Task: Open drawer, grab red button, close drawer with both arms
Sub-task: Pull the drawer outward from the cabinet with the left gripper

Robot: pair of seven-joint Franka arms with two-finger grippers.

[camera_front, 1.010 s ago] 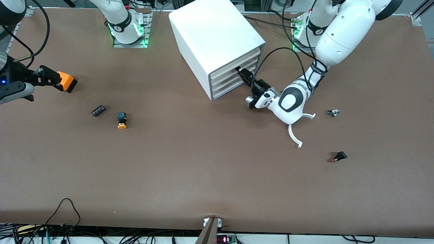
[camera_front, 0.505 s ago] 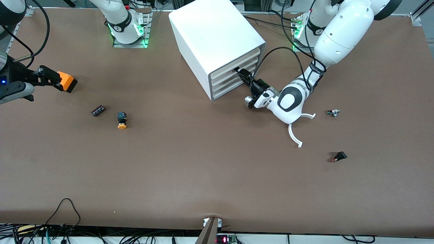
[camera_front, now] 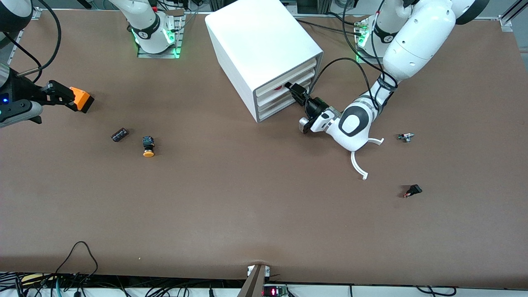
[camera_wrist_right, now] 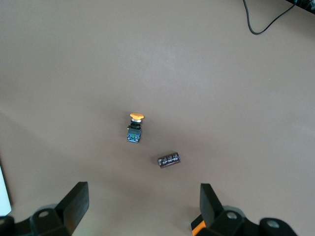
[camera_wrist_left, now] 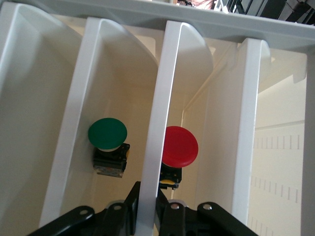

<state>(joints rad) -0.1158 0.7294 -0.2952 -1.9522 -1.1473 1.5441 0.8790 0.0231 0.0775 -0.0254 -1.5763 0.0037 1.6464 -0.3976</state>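
The left end effector (camera_front: 293, 90), at the cabinet (camera_front: 255, 45) in the front view's upper middle, pinches the drawer (camera_wrist_left: 156, 123) lip between its fingers. Inside that drawer the button (camera_wrist_left: 180, 146) lies on its side, round red cap toward the front, black body behind. The right end effector (camera_wrist_right: 140, 209) waits spread wide above the counter (camera_front: 231, 198).

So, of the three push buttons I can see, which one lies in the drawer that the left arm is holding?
The red-capped button, beside the lip the left fingers pinch. The green one sits in the neighbouring drawer; the orange one lies on the table.
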